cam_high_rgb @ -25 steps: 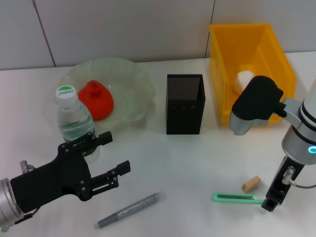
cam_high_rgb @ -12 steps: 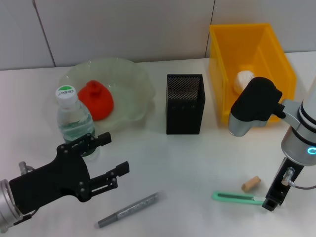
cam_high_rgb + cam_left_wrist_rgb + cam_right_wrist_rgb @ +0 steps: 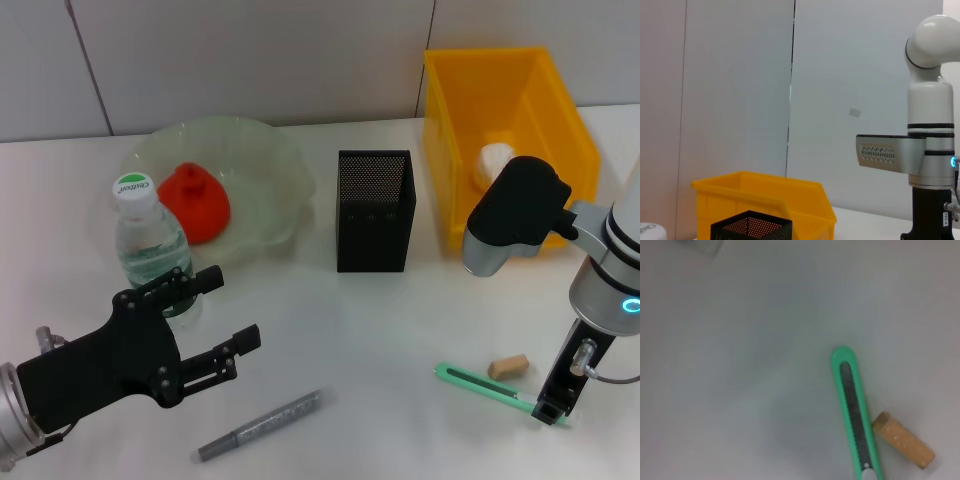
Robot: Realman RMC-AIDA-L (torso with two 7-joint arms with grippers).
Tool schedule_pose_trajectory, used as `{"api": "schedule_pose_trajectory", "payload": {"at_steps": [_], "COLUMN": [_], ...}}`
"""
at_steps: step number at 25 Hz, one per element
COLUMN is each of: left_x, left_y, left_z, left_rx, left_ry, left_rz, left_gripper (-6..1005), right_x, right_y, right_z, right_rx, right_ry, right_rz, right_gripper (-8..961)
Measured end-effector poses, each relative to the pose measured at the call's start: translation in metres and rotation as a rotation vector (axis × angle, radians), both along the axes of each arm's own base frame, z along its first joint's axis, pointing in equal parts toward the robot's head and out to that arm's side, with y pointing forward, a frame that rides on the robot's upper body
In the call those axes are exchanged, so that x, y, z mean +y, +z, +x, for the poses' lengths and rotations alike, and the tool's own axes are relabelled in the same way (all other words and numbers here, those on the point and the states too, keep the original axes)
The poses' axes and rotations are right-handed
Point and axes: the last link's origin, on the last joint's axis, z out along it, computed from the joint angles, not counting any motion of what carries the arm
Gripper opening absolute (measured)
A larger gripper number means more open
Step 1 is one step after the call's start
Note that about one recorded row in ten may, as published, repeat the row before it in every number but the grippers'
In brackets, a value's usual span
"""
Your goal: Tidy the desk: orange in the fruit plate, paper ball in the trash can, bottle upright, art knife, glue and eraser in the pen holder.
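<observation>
At the lower right of the head view the right gripper (image 3: 552, 408) stands on the near end of the green art knife (image 3: 487, 388); it seems to be pinching that end, because the knife lies tilted on the table (image 3: 380, 330), but I cannot tell this for sure. To do this step well, I think the grip should be firm and the knife should come up level before it goes over the black pen holder (image 3: 375, 211) at the centre. The small brown eraser (image 3: 507, 368) lies just beside the knife and could be pushed. The grey glue stick (image 3: 260, 425) waits at the lower centre. The left gripper (image 3: 225, 315), spread and empty, hangs at the lower left near the upright bottle (image 3: 150, 245). The orange (image 3: 195, 203) is in the fruit plate (image 3: 270, 165), and the paper ball (image 3: 495, 160) is in the yellow bin (image 3: 450, 130).
</observation>
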Motion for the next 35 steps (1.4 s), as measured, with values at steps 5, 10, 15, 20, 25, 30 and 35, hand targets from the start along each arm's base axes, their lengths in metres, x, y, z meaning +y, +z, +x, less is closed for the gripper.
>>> {"api": "schedule_pose_trajectory", "payload": {"at_steps": [5, 10, 15, 20, 25, 30, 35], "left_x": [0.0, 0.001, 0.001, 0.001, 0.002, 0.002, 0.002], "left_y": [0.0, 0.0, 0.001, 0.001, 0.002, 0.002, 0.003], "left_z": [0.0, 0.001, 0.0, 0.0, 0.0, 0.0, -0.001], "left_rx": [0.0, 0.0, 0.001, -0.001, -0.001, -0.001, -0.001], "left_ry": [0.0, -0.002, -0.001, 0.001, 0.002, 0.002, 0.003], "left_rz": [0.0, 0.002, 0.007, 0.01, 0.012, 0.013, 0.016], "left_gripper": [780, 780, 780, 780, 780, 780, 780], "right_x": [-0.001, -0.002, -0.001, -0.002, -0.001, 0.0, 0.002], "right_y": [-0.002, -0.003, -0.003, -0.005, -0.003, 0.003, 0.011], "right_z": [-0.001, -0.001, -0.002, -0.004, -0.014, -0.028, -0.044], "right_rx": [-0.011, -0.013, -0.013, -0.022, 0.004, 0.032, 0.068], "right_ry": [0.005, 0.007, 0.013, 0.024, 0.056, 0.102, 0.17], "right_rz": [-0.009, -0.013, -0.011, -0.022, -0.015, 0.012, 0.049], "right_gripper": [238, 216, 195, 179, 179, 179, 179]}}
